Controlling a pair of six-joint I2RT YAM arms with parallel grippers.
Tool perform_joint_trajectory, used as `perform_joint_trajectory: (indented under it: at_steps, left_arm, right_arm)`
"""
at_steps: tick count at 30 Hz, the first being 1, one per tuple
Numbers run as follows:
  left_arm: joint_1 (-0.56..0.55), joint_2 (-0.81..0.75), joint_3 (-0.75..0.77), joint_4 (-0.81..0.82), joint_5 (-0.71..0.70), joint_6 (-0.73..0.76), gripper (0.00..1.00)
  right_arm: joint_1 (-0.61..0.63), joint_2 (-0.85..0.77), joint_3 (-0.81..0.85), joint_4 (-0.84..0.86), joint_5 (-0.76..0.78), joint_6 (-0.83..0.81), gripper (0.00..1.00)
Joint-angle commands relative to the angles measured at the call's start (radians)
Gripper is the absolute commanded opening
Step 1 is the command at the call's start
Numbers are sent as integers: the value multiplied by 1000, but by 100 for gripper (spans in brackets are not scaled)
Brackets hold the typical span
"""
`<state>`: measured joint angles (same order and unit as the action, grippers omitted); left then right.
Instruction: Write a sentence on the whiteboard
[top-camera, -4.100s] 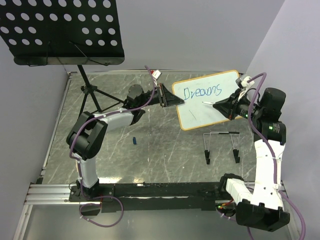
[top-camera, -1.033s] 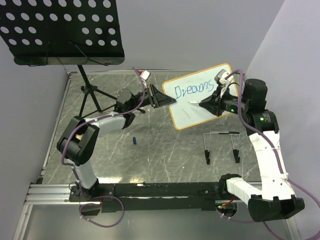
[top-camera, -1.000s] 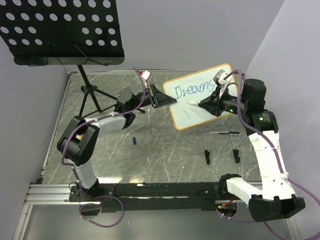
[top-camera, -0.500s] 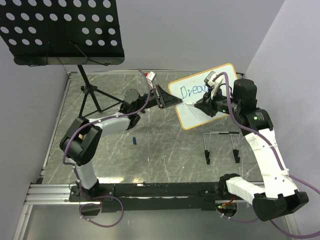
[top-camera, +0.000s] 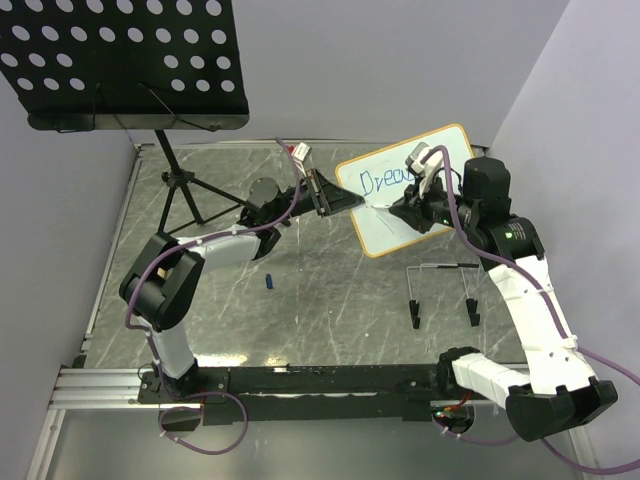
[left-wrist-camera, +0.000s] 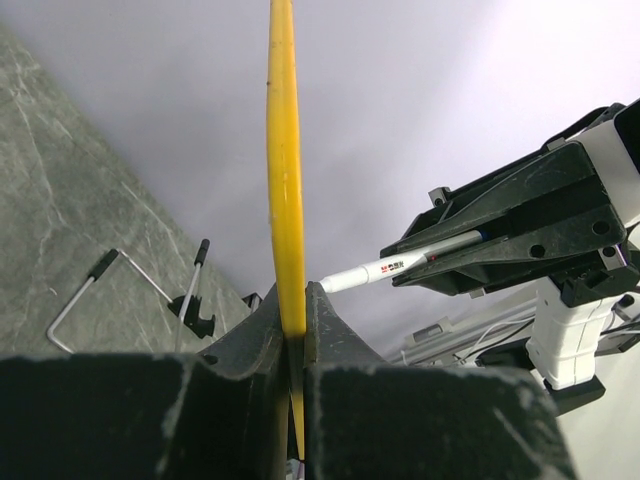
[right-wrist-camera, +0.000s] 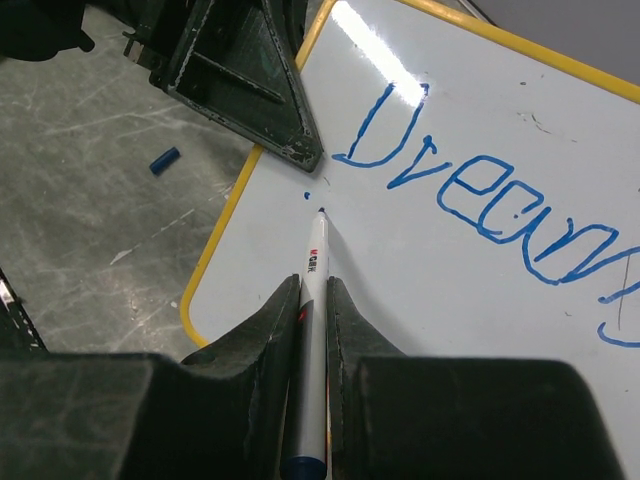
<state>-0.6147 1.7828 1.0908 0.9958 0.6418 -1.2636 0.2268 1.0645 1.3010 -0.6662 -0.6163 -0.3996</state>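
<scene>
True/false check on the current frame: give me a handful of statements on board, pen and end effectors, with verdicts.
1. The left end effector clamps the whiteboard by its edge. True.
2. The right end effector is empty. False: it holds a marker, tip pointing at the board.
3. Two full lines are written on the board. False: the blue writing is one word, "Dreams", with a small dot below the D.
4. A blue cap lies on the table, apart from the board. True.
5. The board rests on the wire stand. False: the stand holds nothing; the board is in the left end effector.
</scene>
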Motion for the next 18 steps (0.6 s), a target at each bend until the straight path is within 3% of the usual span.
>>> perform_joint_trajectory:
  at_steps: [1, 13, 18]
  left_arm:
    - [4, -40, 61, 115, -37, 9, 1]
    - [41, -51, 54, 112, -60, 9, 1]
    - [43, -49, 47, 112, -47, 7, 1]
  right_arm:
    - [6, -11, 1, -13, 16, -27, 0]
    - [8, -67, -69, -72, 20, -50, 0]
    - [5, -58, -56, -39, 87, -33, 0]
